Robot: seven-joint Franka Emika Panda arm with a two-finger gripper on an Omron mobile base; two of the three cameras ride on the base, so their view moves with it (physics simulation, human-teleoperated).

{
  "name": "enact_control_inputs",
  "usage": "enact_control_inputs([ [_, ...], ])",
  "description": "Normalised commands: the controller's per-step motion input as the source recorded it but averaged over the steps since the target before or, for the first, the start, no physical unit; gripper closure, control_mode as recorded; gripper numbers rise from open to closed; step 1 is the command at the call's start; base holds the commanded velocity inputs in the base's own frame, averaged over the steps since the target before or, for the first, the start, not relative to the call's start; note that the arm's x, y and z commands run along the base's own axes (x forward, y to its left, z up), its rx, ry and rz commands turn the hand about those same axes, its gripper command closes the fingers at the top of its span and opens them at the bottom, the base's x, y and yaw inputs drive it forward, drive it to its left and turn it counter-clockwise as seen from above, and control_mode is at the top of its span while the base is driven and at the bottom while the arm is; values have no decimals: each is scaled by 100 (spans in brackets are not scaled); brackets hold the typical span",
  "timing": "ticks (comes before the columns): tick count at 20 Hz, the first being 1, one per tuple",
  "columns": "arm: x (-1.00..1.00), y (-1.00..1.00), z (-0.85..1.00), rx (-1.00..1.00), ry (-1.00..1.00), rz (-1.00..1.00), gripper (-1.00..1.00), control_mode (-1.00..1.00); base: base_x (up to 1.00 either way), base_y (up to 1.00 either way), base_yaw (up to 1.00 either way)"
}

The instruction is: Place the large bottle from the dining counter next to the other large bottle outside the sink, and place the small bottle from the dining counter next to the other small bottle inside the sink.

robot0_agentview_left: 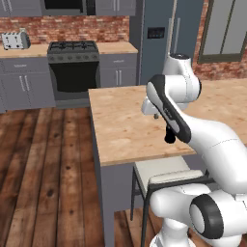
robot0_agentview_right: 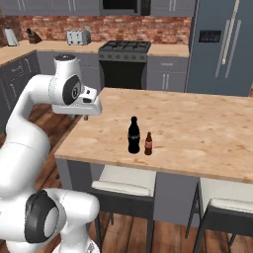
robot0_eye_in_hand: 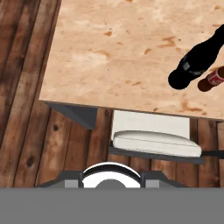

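Large bottle (robot0_agentview_right: 133, 136) and small bottle (robot0_agentview_right: 148, 144) stand just beside each other near the surface's (robot0_agentview_right: 197, 128) front edge. Hand (robot0_agentview_right: 85, 117) holds nothing; jaw width can't be told. Glossy, rigid, probably slippery and tippy: grip the body.

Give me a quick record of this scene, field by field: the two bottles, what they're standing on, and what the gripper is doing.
large bottle: all black, upright on the dining counter, near its front edge
small bottle: brown with red label, upright, just right of the large bottle in the right base view
gripper: above the counter's left end, apart from both bottles, holding nothing
stools: tucked under the counter
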Motion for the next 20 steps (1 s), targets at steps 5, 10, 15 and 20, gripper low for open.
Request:
enact_control_inputs([
  [5, -6, -2, 0, 0, -3, 0, -100, -100, 0, 0, 0],
  [10, -11, -7, 0, 0, -8, 0, -100, -100, 0, 0, 0],
  [15, -7, -10, 0, 0, -8, 0, -100, -100, 0, 0, 0],
  [20, -4, -11, 0, 0, -7, 0, -100, -100, 0, 0, 0],
])
